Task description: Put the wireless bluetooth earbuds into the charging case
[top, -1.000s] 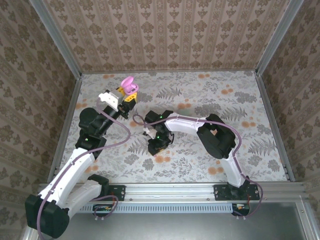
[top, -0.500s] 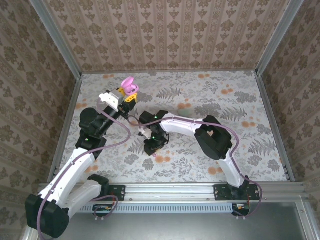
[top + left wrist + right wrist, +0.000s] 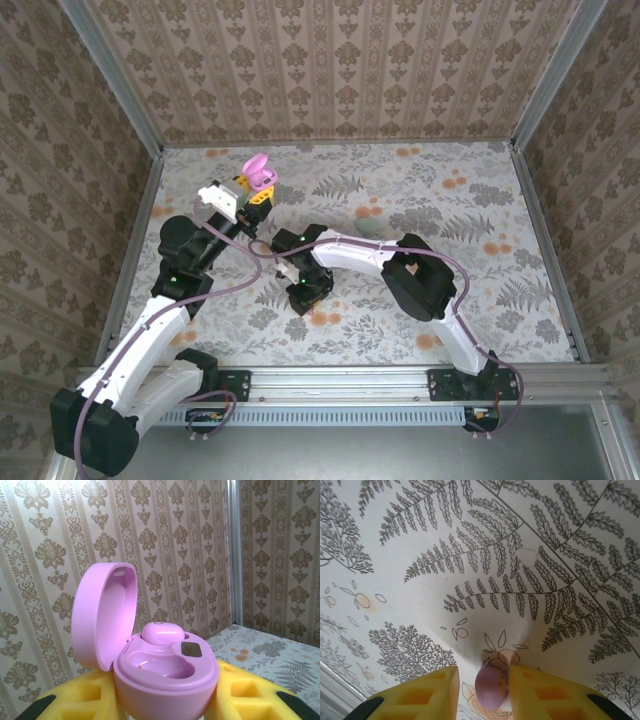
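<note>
My left gripper (image 3: 161,696) is shut on the open pink charging case (image 3: 165,672) and holds it up, lid tilted back. One pink earbud (image 3: 162,632) sits in the far socket; the near socket is bare. From above, the case (image 3: 259,172) stands at the back left over the left gripper (image 3: 254,192). My right gripper (image 3: 304,296) is low over the table. In the right wrist view a second pink earbud (image 3: 491,686) lies on the table between the yellow fingers of the right gripper (image 3: 484,670). It touches the right finger (image 3: 540,692), with a gap to the left one, so the jaws are open.
A mint oval case (image 3: 372,228) lies on the floral table (image 3: 480,290) behind the right arm. Patterned walls and metal rails close the table in on three sides. The right arm's cable loops near the left forearm.
The right arm has shifted a little left and toward the near edge, its gripper staying nearly in place. This uncovered the mint case behind it. The left arm and pink case have stayed still.
</note>
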